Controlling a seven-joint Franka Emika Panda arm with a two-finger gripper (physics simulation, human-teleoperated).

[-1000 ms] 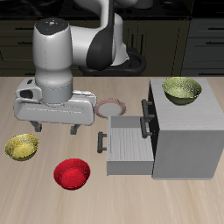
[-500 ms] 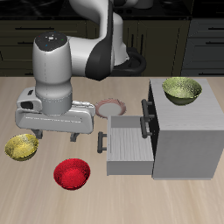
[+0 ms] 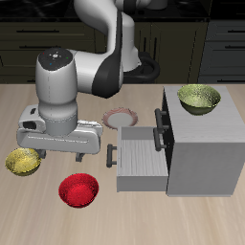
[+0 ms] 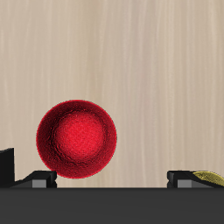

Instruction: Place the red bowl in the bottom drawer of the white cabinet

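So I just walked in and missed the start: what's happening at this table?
A simulated Franka arm is going after the red bowl, which sits untouched on the table near its front edge. The gripper hangs above and a little behind it, holding nothing; its fingers show apart in the wrist view. The white cabinet stands beside it with the bottom drawer already pulled out and empty. One yellow-green bowl sits on the cabinet top, another on the table, plus a plate farther back.

I cannot read any text, label, brand, number or sign in my two views. The white cabinet (image 3: 201, 153) and the red bowl (image 3: 79, 189) are both plain, without markings.
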